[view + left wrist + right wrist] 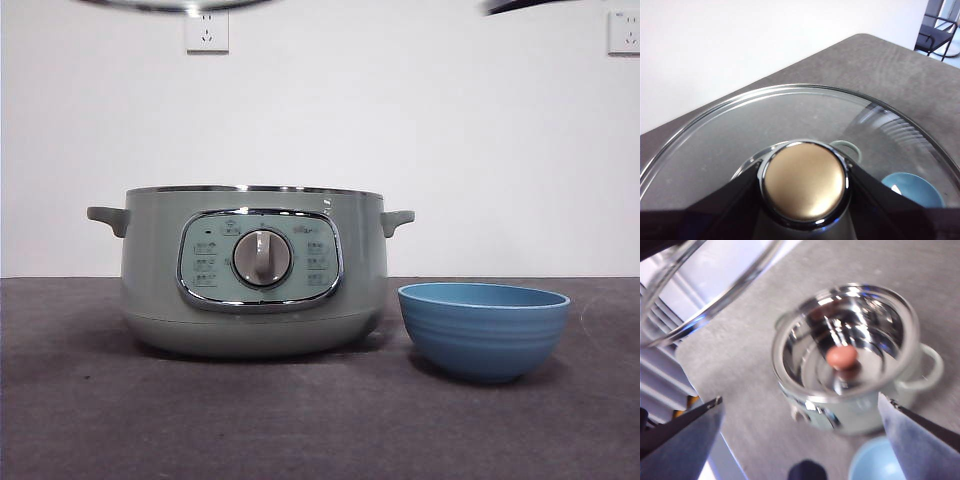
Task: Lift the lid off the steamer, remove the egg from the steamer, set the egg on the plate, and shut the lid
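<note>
Gripping the knob (805, 181) of the lid (790, 125), the left end effector (805, 200) has its two black jaws pressed against either side of the round, gold-toned, chrome-ringed cap. Around that knob the lid spreads as a clear, shallow dome with a chrome rim, held flat and high above the tabletop (880, 65); in the front view only its lower edge (180, 5) shows as a dark arc at the top of the picture, above the pot. Through the glass the left wrist view shows one pale green handle and the blue plate (912, 189) beneath.

The right end effector (800, 440) hangs above the open steamer (850, 360) with its jaws spread wide and nothing between them — the pot lies beyond the gap. That view is blurred, yet it shows the shiny metal interior and the egg (842, 356), reddish-brown, sitting near the middle of the steamer; which way its long axis runs cannot be told.

On the tabletop (300, 420) the plate (484, 330), a sky-blue ridged bowl, stands upright, just beside the steamer (250, 270) and a little nearer the front camera. The steamer stands uncovered — pale mint green, chrome-rimmed, its control panel with silver dial (262, 258) facing that camera. Two wall sockets sit on the white wall behind.
</note>
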Robot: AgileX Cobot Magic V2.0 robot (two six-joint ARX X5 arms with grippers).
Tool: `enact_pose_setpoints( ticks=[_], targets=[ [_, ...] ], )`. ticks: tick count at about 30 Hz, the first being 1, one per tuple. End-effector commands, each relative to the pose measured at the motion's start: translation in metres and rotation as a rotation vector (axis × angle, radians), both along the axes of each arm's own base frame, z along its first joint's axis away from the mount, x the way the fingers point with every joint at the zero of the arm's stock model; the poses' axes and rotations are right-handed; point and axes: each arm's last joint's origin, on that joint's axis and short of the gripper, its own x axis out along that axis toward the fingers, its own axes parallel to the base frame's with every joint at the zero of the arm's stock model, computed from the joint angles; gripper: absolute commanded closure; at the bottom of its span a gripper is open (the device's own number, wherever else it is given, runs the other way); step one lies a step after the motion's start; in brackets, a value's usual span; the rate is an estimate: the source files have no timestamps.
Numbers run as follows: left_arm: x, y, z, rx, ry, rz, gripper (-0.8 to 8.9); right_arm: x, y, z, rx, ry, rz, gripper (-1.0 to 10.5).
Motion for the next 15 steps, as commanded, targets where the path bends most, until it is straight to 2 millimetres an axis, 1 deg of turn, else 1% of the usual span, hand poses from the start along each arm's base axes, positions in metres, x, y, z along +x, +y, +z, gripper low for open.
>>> enact_pose_setpoints(
  ticks=[1, 4, 9, 15],
  targets=[
    [-0.025, 0.011, 0.022, -0.043, -0.094, 0.007, 8.22, 0.014, 0.020, -0.007, 0.020, 0.012, 0.005, 4.2],
    [-0.046, 0.021, 0.027, -0.041, -0.100, 0.024, 8.22, 0.028, 0.043, -0.018, 0.000, -0.002, -0.003, 4.2],
    [-0.077, 0.035, 0.028, -0.032, -0.075, 0.025, 8.22, 0.048, 0.081, -0.037, -0.074, -0.037, -0.058, 4.2],
    [-0.099, 0.046, 0.032, -0.042, -0.113, 0.049, 8.22, 0.075, 0.122, -0.045, -0.158, -0.062, -0.069, 4.2]
  ],
)
